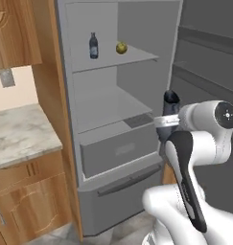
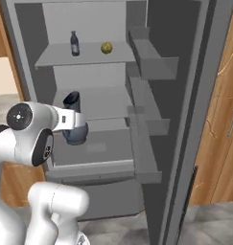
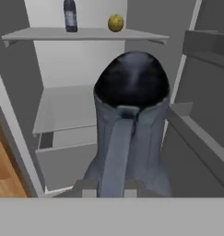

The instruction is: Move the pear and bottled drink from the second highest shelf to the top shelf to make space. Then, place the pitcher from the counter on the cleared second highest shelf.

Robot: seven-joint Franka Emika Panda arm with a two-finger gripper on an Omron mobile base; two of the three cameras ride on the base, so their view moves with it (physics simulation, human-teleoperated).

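Pear [image 1: 121, 47] and bottled drink [image 1: 93, 46] upper centre on top shelf; gripper [image 3: 111, 186] clamped on pitcher [image 3: 129, 133], second shelf [image 1: 108, 107] bare, placement remains.

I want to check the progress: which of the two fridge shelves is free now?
The lower shelf is free. The top shelf carries the bottled drink and the pear.
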